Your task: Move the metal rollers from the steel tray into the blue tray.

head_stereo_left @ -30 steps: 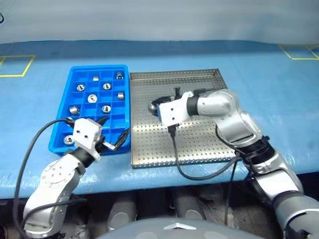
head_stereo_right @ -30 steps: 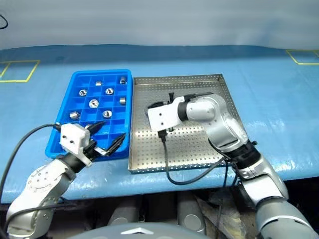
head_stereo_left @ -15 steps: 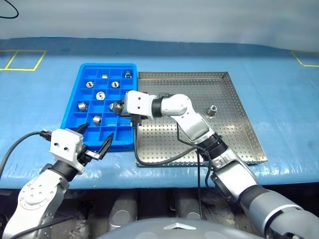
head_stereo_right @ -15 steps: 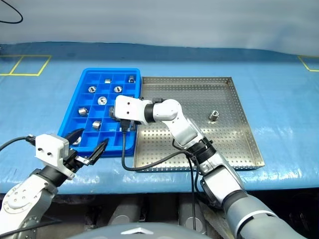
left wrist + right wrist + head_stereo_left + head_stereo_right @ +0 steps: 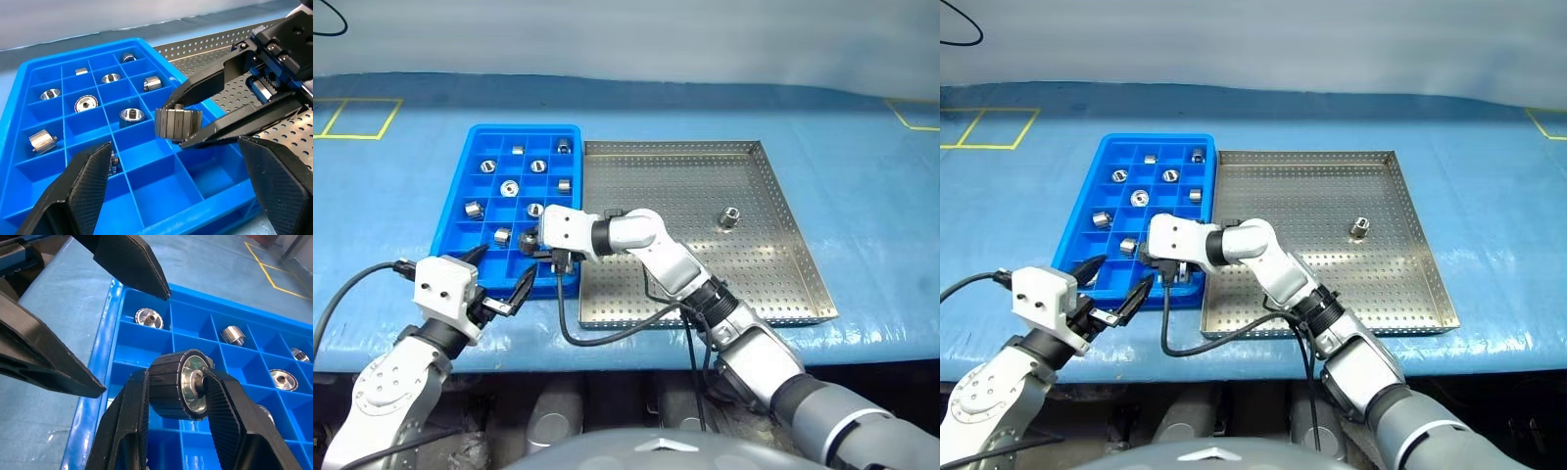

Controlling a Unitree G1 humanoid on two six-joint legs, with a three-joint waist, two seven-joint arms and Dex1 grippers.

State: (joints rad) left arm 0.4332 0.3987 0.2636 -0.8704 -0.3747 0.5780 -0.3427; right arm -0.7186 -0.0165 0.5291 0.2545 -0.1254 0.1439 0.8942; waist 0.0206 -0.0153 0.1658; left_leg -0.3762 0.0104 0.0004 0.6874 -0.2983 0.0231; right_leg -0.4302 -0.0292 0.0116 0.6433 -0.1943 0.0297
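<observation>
A: Worked over a blue table cover (image 5: 862, 196), smooth, marked with yellow tape squares (image 5: 357, 117) at the far corners.

B: Perforated steel tray (image 5: 783, 294) right, gridded blue tray (image 5: 450, 211) touching its left; one shiny roller (image 5: 728, 216) left on steel.

A: Right gripper (image 5: 195, 382) clamped on a ribbed roller (image 5: 171, 387) above the blue tray's near compartments. Left gripper (image 5: 499, 284) gaped wide, empty, at its near edge.

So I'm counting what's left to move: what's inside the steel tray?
One metal roller stands on the steel tray floor toward its far right. The right arm covers part of the near-left floor, hiding anything there.
</observation>
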